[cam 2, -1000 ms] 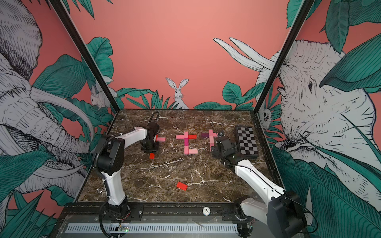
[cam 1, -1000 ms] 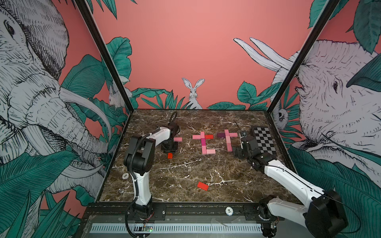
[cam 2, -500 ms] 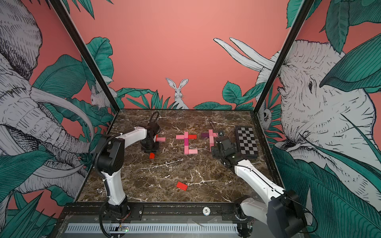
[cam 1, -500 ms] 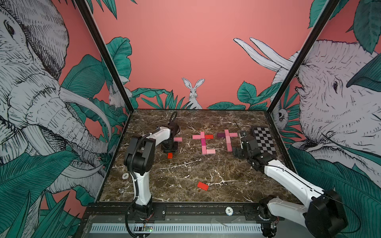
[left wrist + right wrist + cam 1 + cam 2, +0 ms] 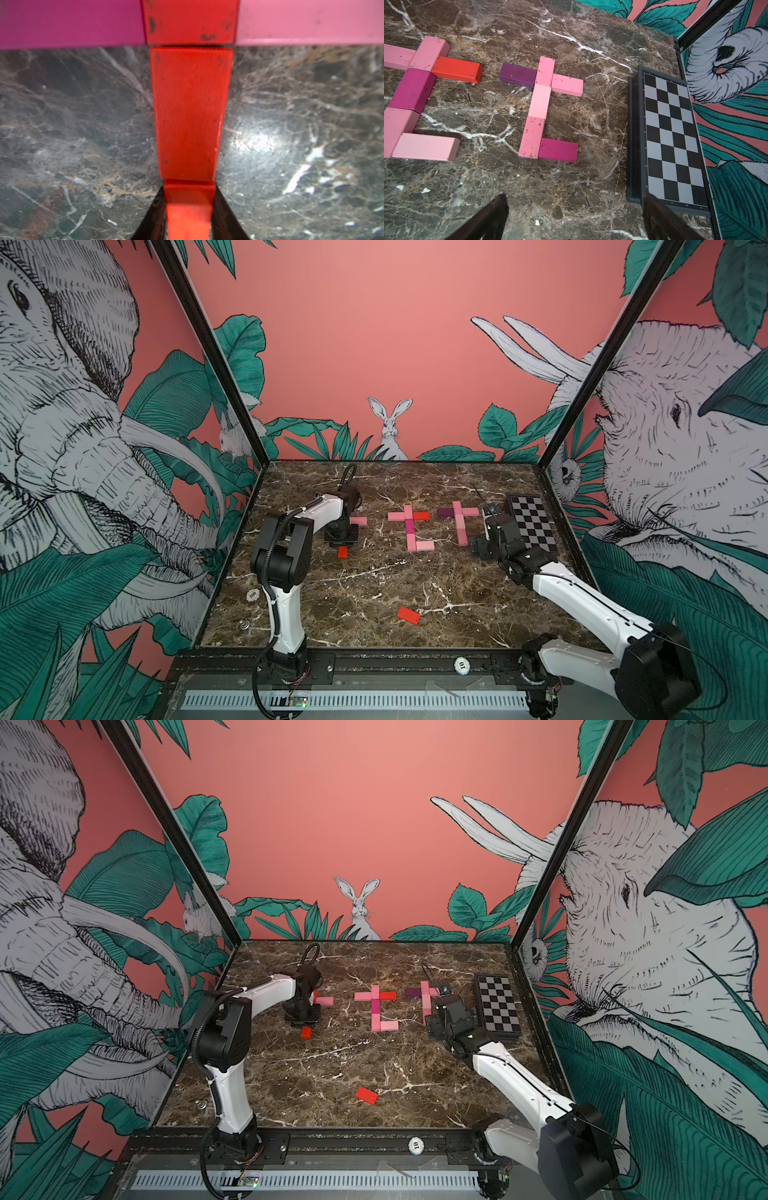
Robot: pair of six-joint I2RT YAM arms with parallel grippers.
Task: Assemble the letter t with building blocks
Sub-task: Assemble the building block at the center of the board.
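My left gripper point(image 5: 189, 209) is shut on a red building block point(image 5: 189, 199), its two dark fingers point(image 5: 154, 216) pressing the block's sides. That block lies end to end with a second red block point(image 5: 190, 114), which meets a cross row of magenta point(image 5: 70, 20), red and pink point(image 5: 311, 20) blocks. In both top views the held block point(image 5: 342, 551) pokes out below the left gripper point(image 5: 340, 537). Two finished t shapes point(image 5: 409, 526) point(image 5: 459, 522) lie mid-table. My right gripper point(image 5: 575, 197) is open over bare marble beside the right t point(image 5: 538, 108).
A loose red block point(image 5: 408, 615) lies near the front middle of the marble table point(image 5: 374, 580). A black-and-white checkered board point(image 5: 532, 522) sits at the right edge, close to the right gripper point(image 5: 436, 1023). The enclosure walls stand close on three sides.
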